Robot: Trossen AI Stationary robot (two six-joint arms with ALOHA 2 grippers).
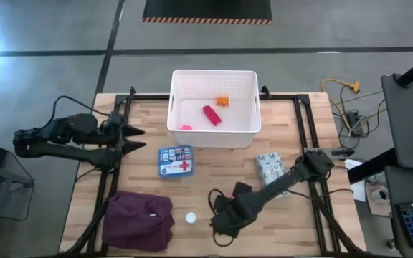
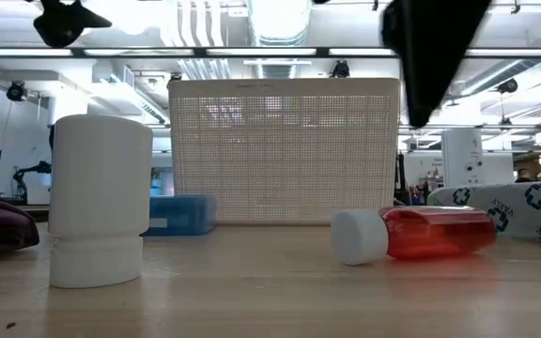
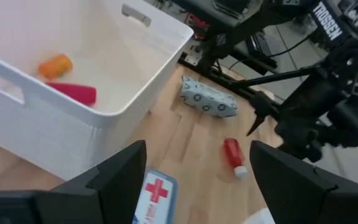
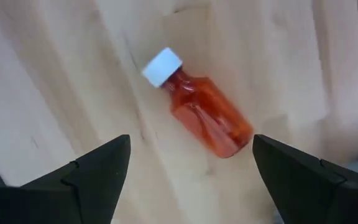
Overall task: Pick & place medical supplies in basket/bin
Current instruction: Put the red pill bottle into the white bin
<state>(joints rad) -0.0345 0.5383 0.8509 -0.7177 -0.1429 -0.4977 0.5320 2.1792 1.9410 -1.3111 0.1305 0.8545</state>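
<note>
Right gripper hangs above the surface near its front edge, fingers spread wide and holding nothing. Right below it, between the two fingers in the right wrist view, lies a red bottle on its side with a white cap; not touched by either finger. The low view shows the same bottle flat on the wood, cap pointing toward the white canister, with the dark right arm coming down from above it. In the high view the arm covers the bottle.

Just beside the right gripper, toward the left arm's side, a small white canister stands upright; it looms big in the low view. A maroon cloth is bunched at the front on the left arm's side, near the canister. A pale grey-green patterned packet lies beside the right forearm, between the arm and the basket. A blue first-aid box with red cross lies flat in the middle of the surface, just in front of the basket.

White basket sits at the far edge, centred. Inside: a red tube, a small orange piece and a small pink piece, apart from each other.

Left gripper hovers off the basket's left side, well above the surface, fingers apart, empty. Its wrist view looks over the basket rim toward the packet and bottle.
</note>
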